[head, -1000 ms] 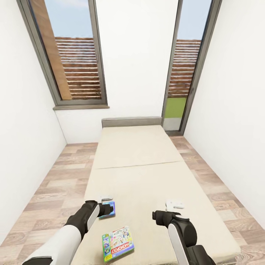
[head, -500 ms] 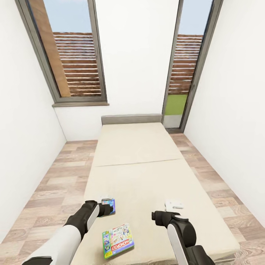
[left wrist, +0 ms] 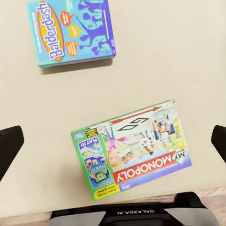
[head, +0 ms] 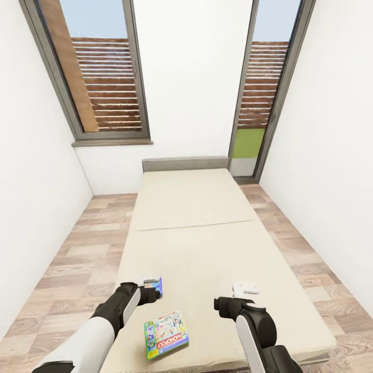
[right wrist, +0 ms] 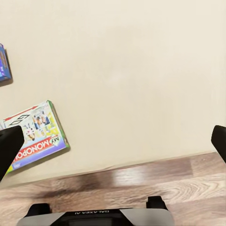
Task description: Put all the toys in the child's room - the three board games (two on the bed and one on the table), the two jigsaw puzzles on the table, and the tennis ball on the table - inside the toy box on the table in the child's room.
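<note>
From the head camera I see the bed (head: 197,228) running from the bottom of the view toward 12 o'clock, where its grey headboard (head: 185,163) meets the white wall between two tall windows with brown slats (head: 108,83). Wood-plank floor (head: 67,269) lies on both sides of the mattress.

Two board games lie flat on the near end of the bed. The Monopoly box (head: 166,334) lies at about 6 o'clock in the head view, slightly askew to the mattress edge. The blue Balderdash box (head: 154,285) lies just beyond it toward 11 o'clock, near it but apart; the tip of my left arm partly hides it in the head view.

My left gripper (left wrist: 113,141) hangs above the bed with its fingers spread wide and nothing between them; through its wrist camera I see the Monopoly box (left wrist: 132,150) in the gap and the Balderdash box (left wrist: 73,30) farther out. My right gripper (right wrist: 113,141) is also spread wide and holding nothing, over the bare mattress near the bed's near edge, at about 3 o'clock from the Monopoly box in the head view. Its wrist camera catches the Monopoly box (right wrist: 35,134) to one side, a sliver of the Balderdash box (right wrist: 4,63), and the floor (right wrist: 141,181) beyond the mattress edge
</note>
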